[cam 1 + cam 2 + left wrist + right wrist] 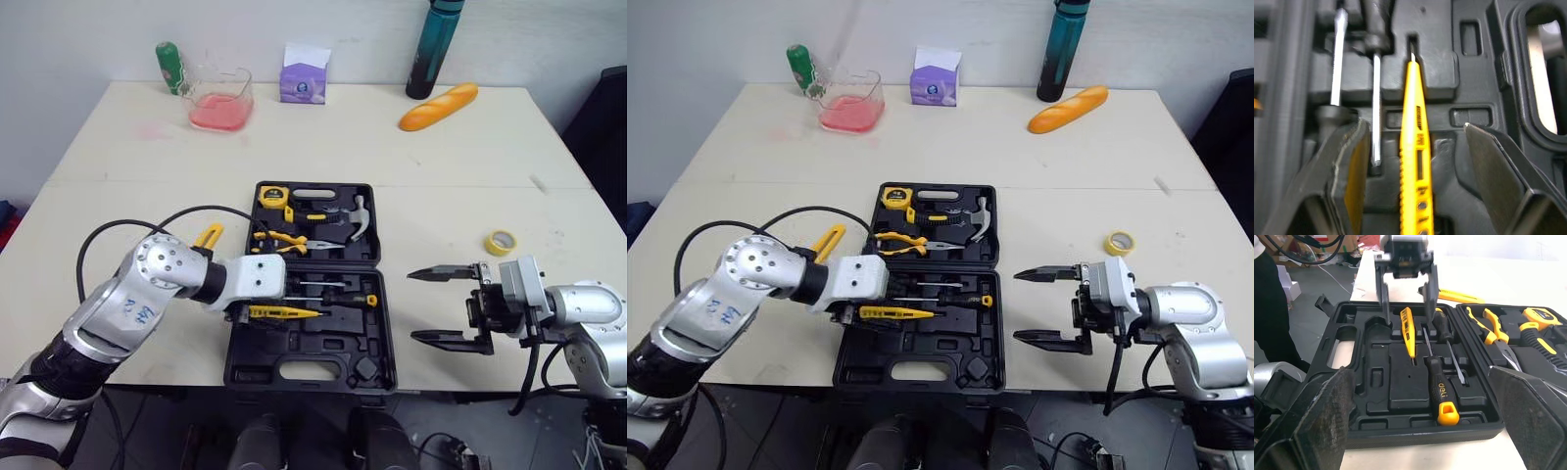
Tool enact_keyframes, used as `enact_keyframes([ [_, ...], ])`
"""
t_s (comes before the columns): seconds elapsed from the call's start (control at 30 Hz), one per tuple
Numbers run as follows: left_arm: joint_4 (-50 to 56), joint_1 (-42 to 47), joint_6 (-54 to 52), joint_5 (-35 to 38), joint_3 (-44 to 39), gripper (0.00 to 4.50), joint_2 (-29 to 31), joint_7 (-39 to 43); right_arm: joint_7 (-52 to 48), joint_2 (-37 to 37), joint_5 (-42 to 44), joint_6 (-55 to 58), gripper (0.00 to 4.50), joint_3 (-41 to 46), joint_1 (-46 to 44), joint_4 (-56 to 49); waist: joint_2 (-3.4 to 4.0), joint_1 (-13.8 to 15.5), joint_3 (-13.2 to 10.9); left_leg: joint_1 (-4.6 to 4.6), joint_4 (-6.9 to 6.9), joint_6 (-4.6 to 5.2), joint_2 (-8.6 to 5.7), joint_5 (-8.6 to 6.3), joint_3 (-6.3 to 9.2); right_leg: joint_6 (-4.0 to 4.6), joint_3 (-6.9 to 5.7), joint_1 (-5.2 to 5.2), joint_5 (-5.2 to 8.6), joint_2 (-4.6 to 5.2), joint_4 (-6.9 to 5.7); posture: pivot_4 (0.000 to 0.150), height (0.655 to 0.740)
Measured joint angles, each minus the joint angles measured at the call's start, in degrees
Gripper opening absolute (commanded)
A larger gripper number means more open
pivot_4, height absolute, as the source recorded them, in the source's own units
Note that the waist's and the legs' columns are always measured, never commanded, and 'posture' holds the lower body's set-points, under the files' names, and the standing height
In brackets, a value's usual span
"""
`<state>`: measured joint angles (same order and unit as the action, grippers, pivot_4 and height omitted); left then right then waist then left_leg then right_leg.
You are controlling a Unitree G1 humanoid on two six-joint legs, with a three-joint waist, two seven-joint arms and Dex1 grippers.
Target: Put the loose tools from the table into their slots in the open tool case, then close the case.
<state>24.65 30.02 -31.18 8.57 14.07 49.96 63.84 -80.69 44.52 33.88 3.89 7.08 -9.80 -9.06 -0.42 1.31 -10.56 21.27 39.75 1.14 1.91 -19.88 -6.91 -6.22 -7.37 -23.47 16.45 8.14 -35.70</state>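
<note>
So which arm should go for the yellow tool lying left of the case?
Left. The yellow tool lies on the table right beside that arm, and the left gripper is open. The right gripper, also open, is on the far side of the case.

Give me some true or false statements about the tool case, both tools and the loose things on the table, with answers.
1. The tool case lies open on the table. True.
2. The left tool is shut on the yellow tester pen. False: its fingers stand open either side of the pen, which lies in the case.
3. The yellow tape roll sits inside the case. False: it lies on the table, to the right of the case.
4. The right tool is open. True.
</note>
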Motion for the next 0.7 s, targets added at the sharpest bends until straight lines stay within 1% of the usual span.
enact_keyframes([
  [0.07, -1.83, -2.63, 6.04, 2.62, -5.25, 3.28, -1.64, 0.0, -0.01, 0.0, 0.01, 0.0, 4.5, 0.01, 0.04, 0.02, 0.0, 0.0, 0.0, 0.01, 0.01, 0.0, 0.04, 0.0, 0.0, 0.0, -0.01, 0.0, 0.0, 0.01, 0.01, 0.15, 0.74],
  [0.2, -2.62, -9.02, 12.3, 10.11, -14.39, 3.28, -3.97, 1.71, 0.04, -0.04, 0.09, -0.12, 4.5, 0.12, 0.09, 0.04, 0.0, -0.11, 0.0, 0.0, 0.03, 0.03, 0.04, -0.02, -0.01, 0.0, -0.01, 0.0, 0.0, 0.07, -0.03, 0.15, 0.74],
  [0.3, -2.68, -14.09, 16.93, 16.16, -18.95, 2.5, -5.72, 4.62, 0.05, -0.37, 0.12, -0.65, 4.5, 0.23, 0.25, 0.13, 0.01, -0.13, 0.0, -0.02, 0.04, 0.03, 0.04, -0.02, -0.01, -0.01, -0.03, 0.02, 0.0, 0.11, -0.04, 0.15, 0.74],
  [0.33, -2.81, -15.47, 17.04, 17.28, -19.98, 2.05, -6.35, 4.54, 0.09, -0.68, 0.18, -1.03, 4.5, 0.23, 0.24, 0.12, 0.0, -0.13, 0.0, -0.03, 0.07, 0.04, 0.04, -0.02, 0.01, -0.01, -0.04, 0.04, 0.0, 0.12, -0.06, 0.15, 0.74],
  [0.47, -5.03, -19.32, 18.15, 16.96, -20.32, 0.24, -6.57, 3.78, 0.58, -1.2, 0.43, -1.17, 4.5, 0.23, 0.22, 0.02, 0.0, 0.11, 0.0, -0.03, 0.1, 0.08, -0.02, -0.04, 0.03, -0.01, -0.05, 0.07, -0.01, 0.16, -0.05, 0.15, 0.74],
  [0.5, -5.74, -19.68, 18.67, 16.62, -20.25, 0.02, -7.53, 2.87, 0.58, -1.2, 0.43, -1.16, 4.5, 0.22, 0.23, 0.02, 0.0, 0.13, 0.0, -0.03, 0.1, 0.09, -0.04, -0.05, 0.03, -0.02, -0.05, 0.07, -0.01, 0.19, -0.04, 0.15, 0.74],
  [0.7, -9.45, -20.21, 22.27, 12.47, -15.86, 0.02, -11.54, -0.74, 0.59, -1.2, 0.39, -1.17, 4.5, 0.17, 0.19, 0.03, 0.0, -0.03, 0.0, -0.01, 0.1, 0.13, -0.06, -0.08, 0.0, -0.05, -0.06, 0.06, -0.03, 0.2, -0.04, 0.15, 0.74],
])
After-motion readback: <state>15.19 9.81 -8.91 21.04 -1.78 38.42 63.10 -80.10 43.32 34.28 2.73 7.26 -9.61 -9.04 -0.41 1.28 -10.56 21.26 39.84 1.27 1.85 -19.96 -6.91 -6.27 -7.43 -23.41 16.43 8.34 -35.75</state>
